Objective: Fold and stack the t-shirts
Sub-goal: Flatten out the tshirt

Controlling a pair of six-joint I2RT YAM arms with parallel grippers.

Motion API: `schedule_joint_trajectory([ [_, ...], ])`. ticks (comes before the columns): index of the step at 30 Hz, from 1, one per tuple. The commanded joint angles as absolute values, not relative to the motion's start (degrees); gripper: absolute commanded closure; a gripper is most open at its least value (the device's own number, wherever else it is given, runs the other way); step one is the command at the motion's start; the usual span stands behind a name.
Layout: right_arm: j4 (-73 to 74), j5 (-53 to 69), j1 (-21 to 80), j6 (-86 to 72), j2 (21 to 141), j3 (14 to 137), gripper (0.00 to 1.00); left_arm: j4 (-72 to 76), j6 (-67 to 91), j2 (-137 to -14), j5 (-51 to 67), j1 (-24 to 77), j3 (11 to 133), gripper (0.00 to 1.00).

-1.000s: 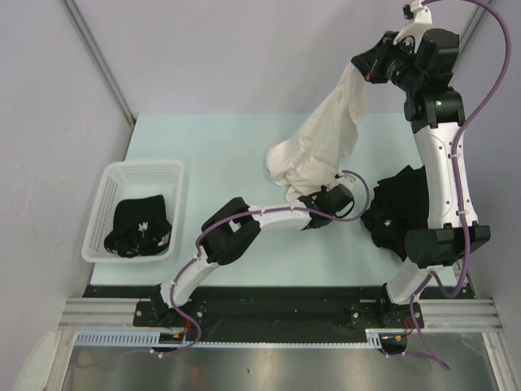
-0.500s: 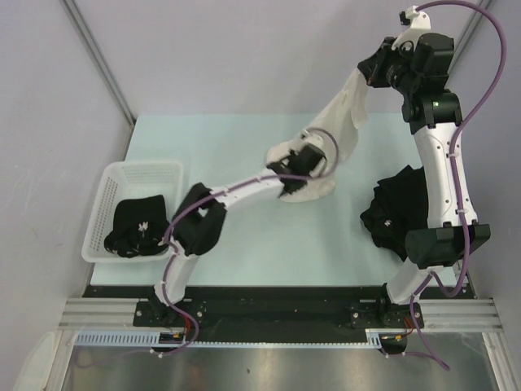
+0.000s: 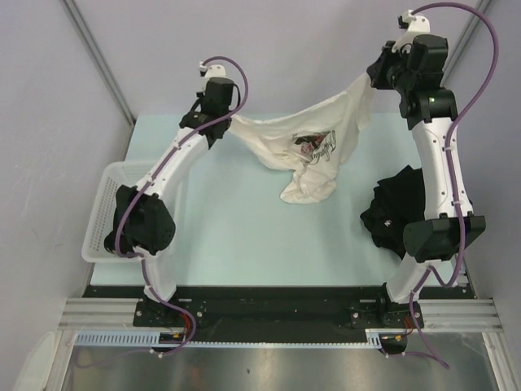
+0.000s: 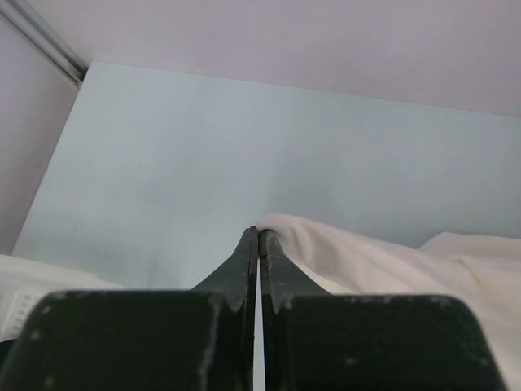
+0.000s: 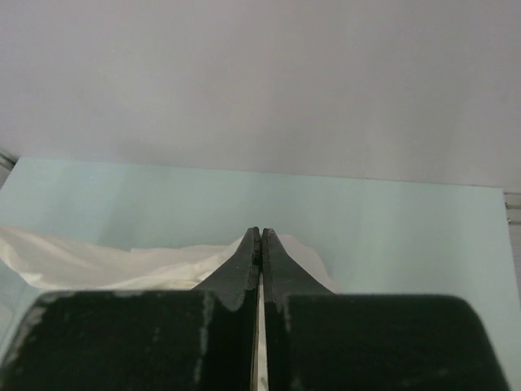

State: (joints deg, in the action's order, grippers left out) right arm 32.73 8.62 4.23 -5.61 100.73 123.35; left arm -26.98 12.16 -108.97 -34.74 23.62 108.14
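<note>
A cream-white t-shirt (image 3: 313, 147) with a multicoloured print hangs stretched between my two grippers above the back of the table. Its lower part (image 3: 308, 189) sags onto the surface. At the back left, my left gripper (image 3: 232, 120) is shut on one edge of it; the left wrist view shows the closed jaws (image 4: 258, 232) pinching cream cloth (image 4: 350, 257). High at the back right, my right gripper (image 3: 370, 80) is shut on the other edge, its jaws (image 5: 260, 234) closed with cloth (image 5: 122, 261) trailing left. A heap of black t-shirts (image 3: 399, 208) lies on the right.
A white mesh basket (image 3: 104, 195) stands at the table's left edge, mostly covered by my left arm's elbow (image 3: 142, 226); its corner (image 4: 16, 285) shows in the left wrist view. The pale green table (image 3: 244, 220) meets a grey wall at the back.
My left arm has swung from mid-table up to the back left, pulling an edge of the cream t-shirt with it. The shirt now spreads between both grippers. The right gripper stayed high.
</note>
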Motion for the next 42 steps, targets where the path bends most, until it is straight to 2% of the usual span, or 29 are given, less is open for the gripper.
schedule_joint_trajectory([
  [1,30.6,6.2,2.4,-4.3,100.3,129.1,1.0,-29.8,9.1,-105.0,-35.3,19.4,113.9,1.0],
  [7,31.0,3.4,0.5,-2.8,100.7,132.4,1.0,-32.9,6.8,-104.8,-36.0,14.5,124.0,1.0],
  [13,30.7,0.8,-1.8,-3.4,100.6,137.5,1.0,-32.9,14.2,-99.1,-30.7,7.1,124.6,1.0],
  [21,28.7,1.1,-1.8,-5.5,97.9,144.7,1.0,-31.3,16.8,-93.0,-26.3,6.5,131.2,1.0],
  [27,23.7,0.6,-1.9,-4.7,95.0,142.1,1.0,-25.8,15.4,-87.0,-28.1,6.4,129.5,1.0],
  [32,23.5,0.4,-2.6,-5.5,103.3,141.7,1.0,-21.9,13.4,-94.2,-31.1,6.0,126.0,1.0],
  [36,23.8,0.0,-3.2,-5.2,113.1,140.3,1.0,-22.9,17.3,-100.4,-28.6,3.8,124.9,1.0],
  [39,24.3,-1.8,-4.4,-5.4,116.0,138.3,1.0,-24.1,20.2,-103.7,-28.5,1.4,123.8,1.0],
  [42,24.5,-0.7,-6.2,-5.0,115.9,135.3,1.0,-24.3,20.9,-101.9,-29.1,-1.4,121.8,1.0],
])
